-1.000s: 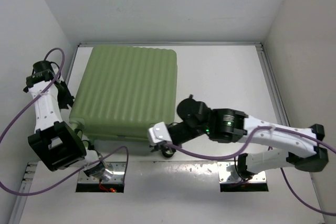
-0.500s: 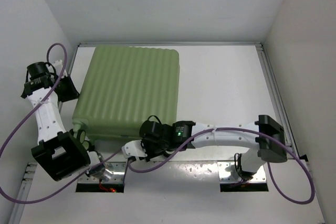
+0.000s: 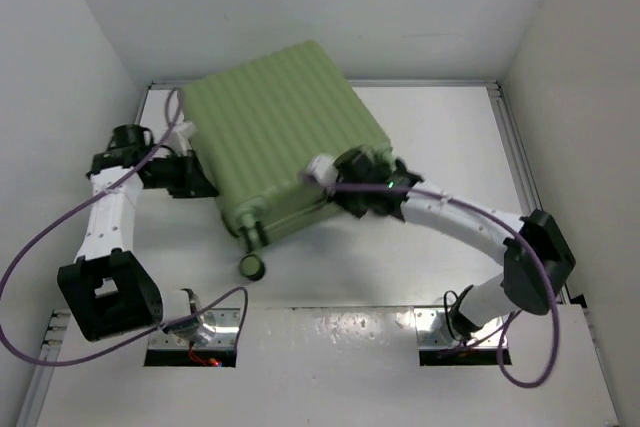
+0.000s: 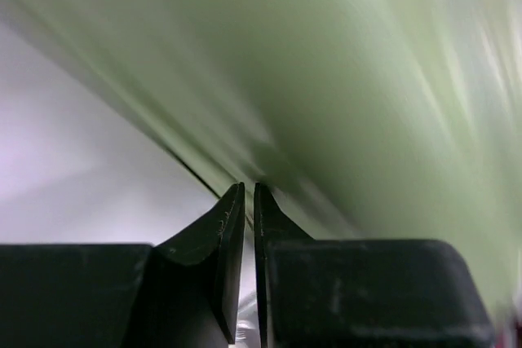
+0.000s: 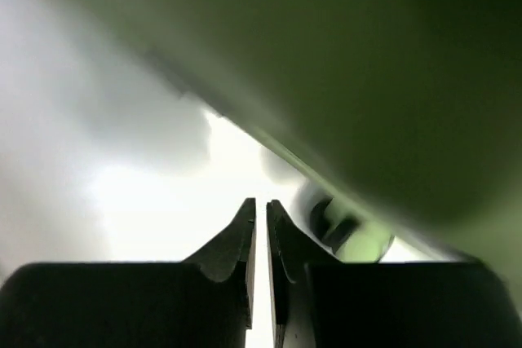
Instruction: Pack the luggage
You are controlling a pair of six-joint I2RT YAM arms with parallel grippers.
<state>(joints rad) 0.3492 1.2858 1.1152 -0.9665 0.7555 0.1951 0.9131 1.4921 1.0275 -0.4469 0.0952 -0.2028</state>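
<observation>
- Bracing the suitcase (image 3: 280,137) from two sides is how I read this. It lies closed on the far-left part of the bench (image 3: 450,127), skewed, with its wheeled end toward me and one wheel (image 3: 252,266) sticking out at the near corner.
- Its far corner shows against the back wall, so I judge it tipped up rather than lying flat. Arms pressing on two edges would explain that.
- My left fingers (image 4: 224,238) are drawn in to a thin slit with nothing between them, and their tips point at the ribbed green shell on its left edge.
- My right fingers (image 5: 232,242) are just as narrow and also grip nothing. They sit at the suitcase's near end, toward the right corner.
- With the fingers this narrow, I take them to be working as pushers that turn or prop the shell, not as a grip.
- Both wrist views are smeared, so I cannot tell whether either set of tips actually touches the shell.
- A dark-and-green blob beside the right fingers may be a wheel, but it is too blurred to be sure.
- The lining, zip and handle are out of sight, and I cannot make out anything to pack.
</observation>
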